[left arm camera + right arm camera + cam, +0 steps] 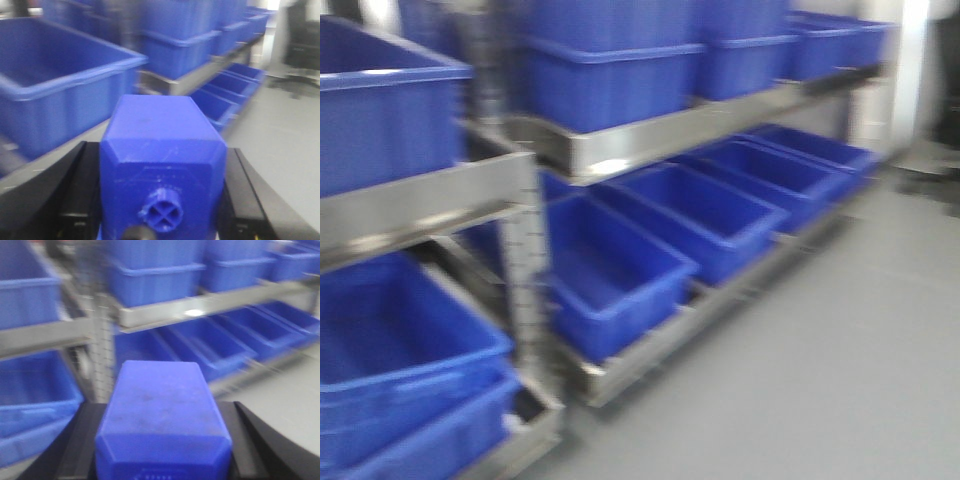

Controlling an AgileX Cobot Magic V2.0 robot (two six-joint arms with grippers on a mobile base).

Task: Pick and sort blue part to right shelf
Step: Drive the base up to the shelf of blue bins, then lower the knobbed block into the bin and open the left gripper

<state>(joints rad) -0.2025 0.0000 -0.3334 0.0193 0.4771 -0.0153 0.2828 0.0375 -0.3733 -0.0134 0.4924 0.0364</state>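
Observation:
A blue part (162, 150), a blocky piece with bevelled corners and a round cross-shaped stub on its near face, sits between the black fingers (75, 190) of my left gripper (162, 165), which is shut on it. In the right wrist view a second blue part (160, 415) of the same shape fills the jaws of my right gripper (160, 435), also shut on it. Both are held in the air in front of the metal shelf (650, 135). Neither gripper shows in the front view.
Steel racking holds rows of blue bins (620, 260) on an upper and a lower level, running away to the right. A perforated upright post (525, 270) divides two shelf sections. Grey floor (840, 350) lies to the right. All views are motion-blurred.

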